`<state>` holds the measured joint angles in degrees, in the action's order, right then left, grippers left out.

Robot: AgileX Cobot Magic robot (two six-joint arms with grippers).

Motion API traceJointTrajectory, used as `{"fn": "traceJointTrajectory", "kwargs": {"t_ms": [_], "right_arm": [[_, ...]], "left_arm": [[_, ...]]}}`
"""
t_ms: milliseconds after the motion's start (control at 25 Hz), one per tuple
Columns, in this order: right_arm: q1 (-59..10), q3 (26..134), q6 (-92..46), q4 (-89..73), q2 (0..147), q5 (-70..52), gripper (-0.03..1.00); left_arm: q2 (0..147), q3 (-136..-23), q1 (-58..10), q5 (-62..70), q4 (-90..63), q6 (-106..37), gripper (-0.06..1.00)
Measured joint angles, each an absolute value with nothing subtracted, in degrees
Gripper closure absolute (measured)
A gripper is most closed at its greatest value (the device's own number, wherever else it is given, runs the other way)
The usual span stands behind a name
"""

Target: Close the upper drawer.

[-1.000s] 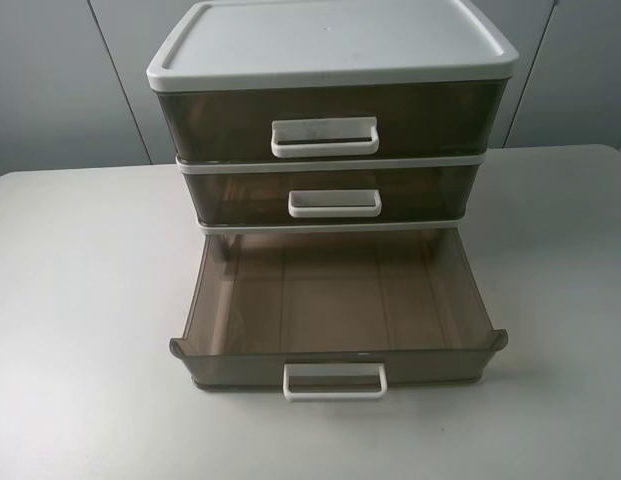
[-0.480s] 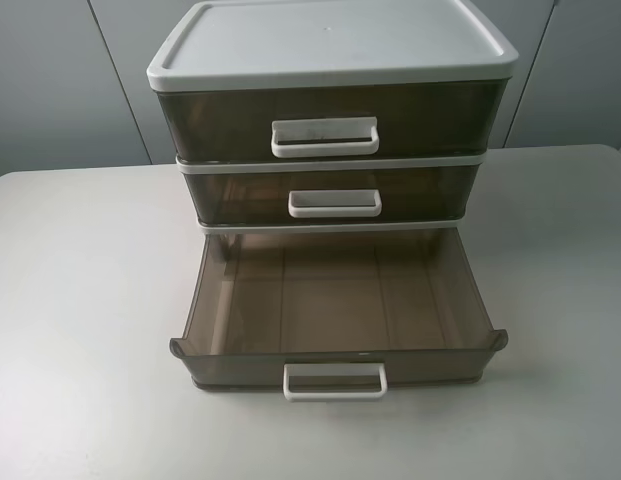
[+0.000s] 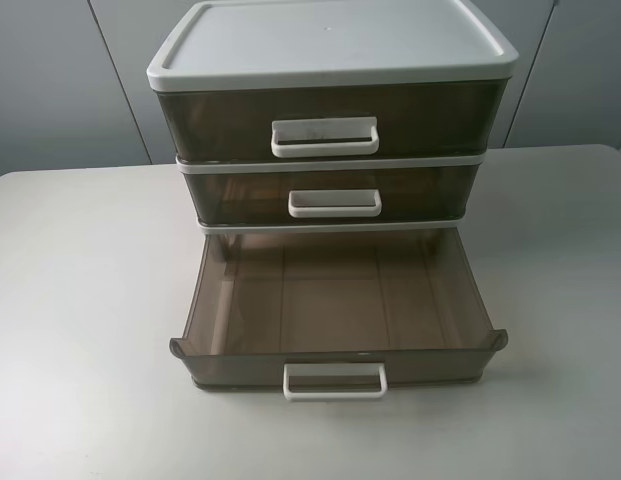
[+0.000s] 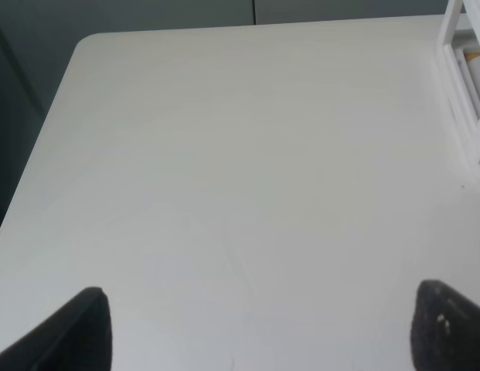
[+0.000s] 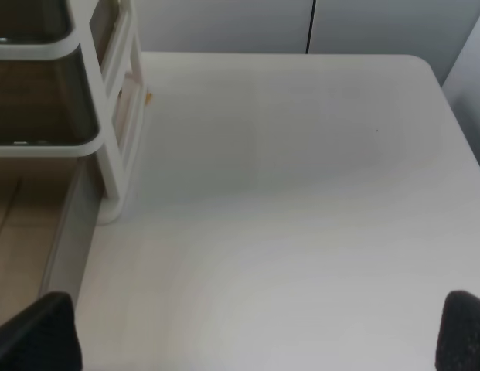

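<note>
The upper drawer is the top tier of a three-drawer cabinet. It is smoky brown with a wide white loop handle and sits pushed in, flush with the frame. The lowest drawer is pulled far out and empty. Neither gripper shows in the exterior high view. My left gripper is open over bare table, with the cabinet's white frame off to one side. My right gripper is open over bare table beside the cabinet's frame and the pulled-out drawer's side wall.
The shorter middle drawer is shut, with a narrower white handle. The cabinet stands at the back middle of a white table. A grey wall stands behind. The table's edges show in both wrist views.
</note>
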<state>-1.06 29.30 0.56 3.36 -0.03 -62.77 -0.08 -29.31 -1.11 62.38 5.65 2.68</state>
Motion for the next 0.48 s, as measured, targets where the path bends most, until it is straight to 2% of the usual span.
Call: {"fn": "traceJointTrajectory", "kwargs": {"t_ms": [480], "right_arm": [[-1.1,29.3,0.8,3.4,0.0,-62.8,0.27]], "left_arm": [[-0.1,-29.3,-1.1,62.4,5.7,2.7,0.20]]}}
